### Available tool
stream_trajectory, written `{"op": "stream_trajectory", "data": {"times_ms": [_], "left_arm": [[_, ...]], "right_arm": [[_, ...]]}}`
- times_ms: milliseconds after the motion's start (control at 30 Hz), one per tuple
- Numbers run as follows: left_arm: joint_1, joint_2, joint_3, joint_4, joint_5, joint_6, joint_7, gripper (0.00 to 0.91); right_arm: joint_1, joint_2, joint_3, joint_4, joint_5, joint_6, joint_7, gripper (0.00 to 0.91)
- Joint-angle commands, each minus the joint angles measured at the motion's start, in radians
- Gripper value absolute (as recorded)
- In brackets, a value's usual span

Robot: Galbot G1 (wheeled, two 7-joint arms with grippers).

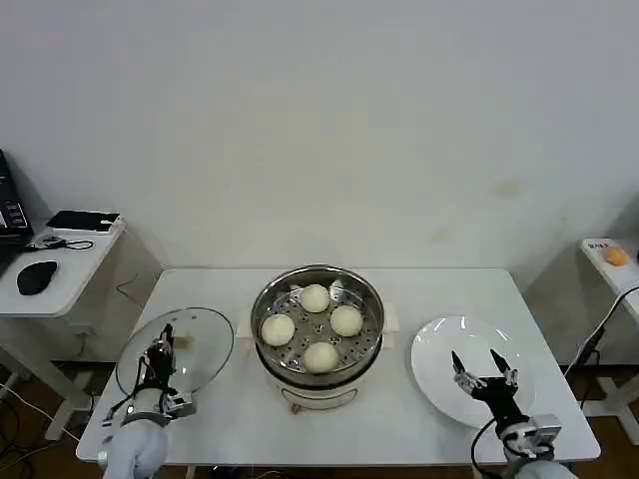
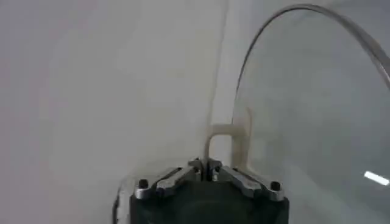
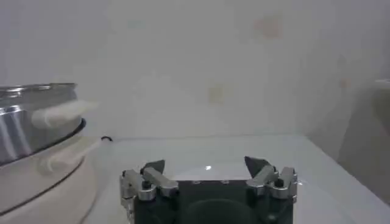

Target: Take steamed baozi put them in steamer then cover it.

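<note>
Left hand lifts glass cover by its handle; four baozi already sit in steamer.

Left hand (image 1: 160, 351), lower left of frame, is pinched on the cream bar handle (image 2: 234, 143) of the cover (image 1: 190, 344), which is tilted up off the table (image 1: 399, 419), likely so it can swing over the pot. Steamer (image 1: 317, 334) sits centre frame, open, four steamed baozi (image 1: 316, 297) on its perforated tray. Right hand (image 1: 482, 371), lower right, hangs spread and empty above the bare white plate (image 1: 444, 349), out of the way.
</note>
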Motion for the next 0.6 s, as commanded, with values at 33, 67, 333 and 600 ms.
{"op": "stream_trajectory", "data": {"times_ms": [33, 67, 333, 600], "left_arm": [[0.064, 0.04, -0.007, -0.343, 0.086, 0.139, 0.077, 0.0], [0.067, 0.04, -0.005, -0.37, 0.106, 0.168, 0.088, 0.0], [0.07, 0.047, 0.02, -0.516, 0.323, 0.303, 0.154, 0.0], [0.004, -0.033, 0.124, -0.585, 0.362, 0.36, 0.144, 0.0]], "right_arm": [[0.005, 0.0, 0.006, 0.005, 0.002, 0.001, 0.0, 0.907], [0.005, -0.001, 0.007, 0.005, 0.002, 0.002, 0.0, 0.907], [0.005, 0.001, 0.008, 0.006, 0.0, 0.004, 0.0, 0.907], [0.0, 0.006, 0.013, 0.018, -0.01, -0.007, 0.001, 0.907]]}}
